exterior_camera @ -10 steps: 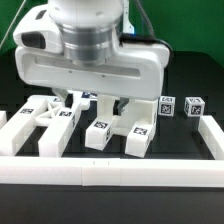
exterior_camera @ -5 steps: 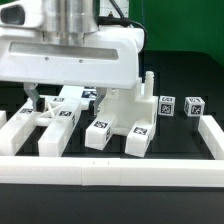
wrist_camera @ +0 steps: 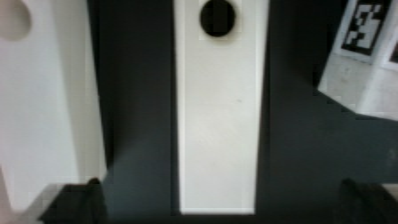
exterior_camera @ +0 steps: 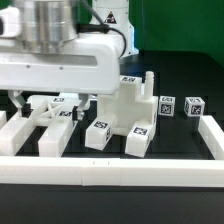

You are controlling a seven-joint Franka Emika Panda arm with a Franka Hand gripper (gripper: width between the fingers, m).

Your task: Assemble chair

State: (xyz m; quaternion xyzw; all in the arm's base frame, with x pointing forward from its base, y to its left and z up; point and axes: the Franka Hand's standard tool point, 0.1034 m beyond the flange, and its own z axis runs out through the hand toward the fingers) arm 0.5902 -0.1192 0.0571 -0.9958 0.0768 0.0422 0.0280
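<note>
At the exterior view's left, the X-braced frame [exterior_camera: 45,122] is lying flat on the black table [exterior_camera: 175,150]. It looks loose, and the robot's broad white wrist is covering part of it. The gripper [wrist_camera: 222,205] is hovering over this left side, and from outside both its tips are visible. In the wrist view, two dark fingertips [wrist_camera: 75,200] are showing at the picture's edges, spread wide apart. A long white bar [wrist_camera: 217,110] with a dark oval hole near one end is running between them, and neither seems to be touching it. I cannot tell whether this bar is a loose leg or a rail of the frame.

In the middle, the seat block [exterior_camera: 125,100] is standing with two tagged bars [exterior_camera: 98,135] just in front of it. Whether they are joined to it is hard to make out.

To the right, two small tagged pieces [exterior_camera: 167,107] are sitting apart from the rest, near the border rail [exterior_camera: 210,135].

Judging by this, the chair is only partly built. The frame and the small pieces are waiting to be joined.
</note>
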